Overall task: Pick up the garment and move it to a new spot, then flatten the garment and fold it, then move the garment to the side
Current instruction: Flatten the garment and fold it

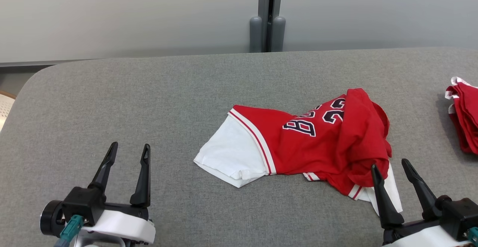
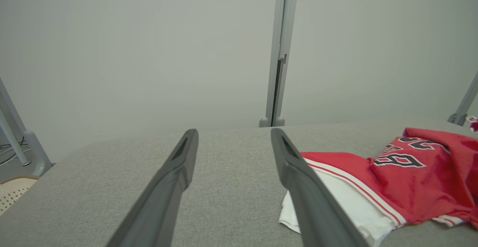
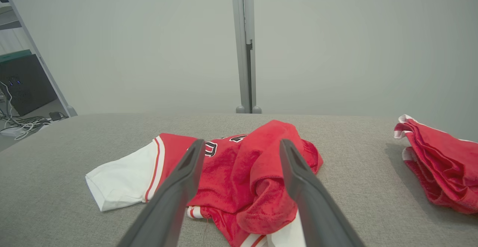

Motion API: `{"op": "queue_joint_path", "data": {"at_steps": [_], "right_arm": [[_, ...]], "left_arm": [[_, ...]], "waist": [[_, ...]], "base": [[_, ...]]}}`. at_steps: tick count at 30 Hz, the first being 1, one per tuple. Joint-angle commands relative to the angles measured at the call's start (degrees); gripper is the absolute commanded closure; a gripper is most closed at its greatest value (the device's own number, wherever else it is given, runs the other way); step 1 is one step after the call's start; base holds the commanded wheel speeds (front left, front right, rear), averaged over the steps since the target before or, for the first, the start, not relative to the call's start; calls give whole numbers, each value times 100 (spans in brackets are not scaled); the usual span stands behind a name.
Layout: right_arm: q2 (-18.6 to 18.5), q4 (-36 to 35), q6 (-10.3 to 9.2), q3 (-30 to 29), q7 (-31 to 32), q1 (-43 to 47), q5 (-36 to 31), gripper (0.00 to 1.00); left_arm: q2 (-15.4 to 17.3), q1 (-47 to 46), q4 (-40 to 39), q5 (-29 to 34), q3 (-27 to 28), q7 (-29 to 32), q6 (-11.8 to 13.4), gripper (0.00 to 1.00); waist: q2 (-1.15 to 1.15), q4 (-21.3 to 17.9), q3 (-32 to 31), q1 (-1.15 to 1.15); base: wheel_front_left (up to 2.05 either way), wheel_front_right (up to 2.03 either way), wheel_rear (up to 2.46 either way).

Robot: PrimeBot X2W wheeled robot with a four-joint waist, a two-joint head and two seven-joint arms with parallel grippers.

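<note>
The garment (image 1: pixel 298 142) is a red jersey with white sleeves and dark numbers, lying crumpled on the grey table (image 1: pixel 149 101), right of centre. It also shows in the left wrist view (image 2: pixel 392 180) and the right wrist view (image 3: pixel 239 172). My right gripper (image 1: pixel 390 165) stands open at the garment's near right corner, with nothing between its fingers. My left gripper (image 1: pixel 129 148) is open too, over bare table well to the left of the garment.
A second pile of red cloth (image 1: pixel 463 112) lies at the table's right edge. A pale wall with a grey post (image 1: pixel 267 15) stands behind the table. A woven chair edge (image 1: pixel 5 107) shows at far left.
</note>
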Motion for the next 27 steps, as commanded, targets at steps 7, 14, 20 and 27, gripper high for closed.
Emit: {"op": "queue_joint_path", "data": {"at_steps": [7, 14, 20, 27], "right_arm": [[13, -42, -1, 23, 18, 9, 50, 0], [20, -10, -1, 5, 15, -10, 89, 0], [32, 21, -2, -22, 13, -40, 105, 0], [30, 43, -1, -35, 2, -63, 124, 0]], "left_arm": [[69, 101, -211, 26, -51, 102, 85, 0], [81, 82, -295, 25, -82, 130, 121, 0], [104, 51, -333, 23, -106, 148, 152, 0], [117, 20, -348, 5, -118, 162, 179, 0]], "waist": [[0, -23, 2, 0], [0, -22, 30, 0], [0, -13, 64, 0], [0, 12, 93, 0]], "base": [[0, 0, 0], [0, 0, 0], [0, 0, 0], [0, 0, 0]]}}
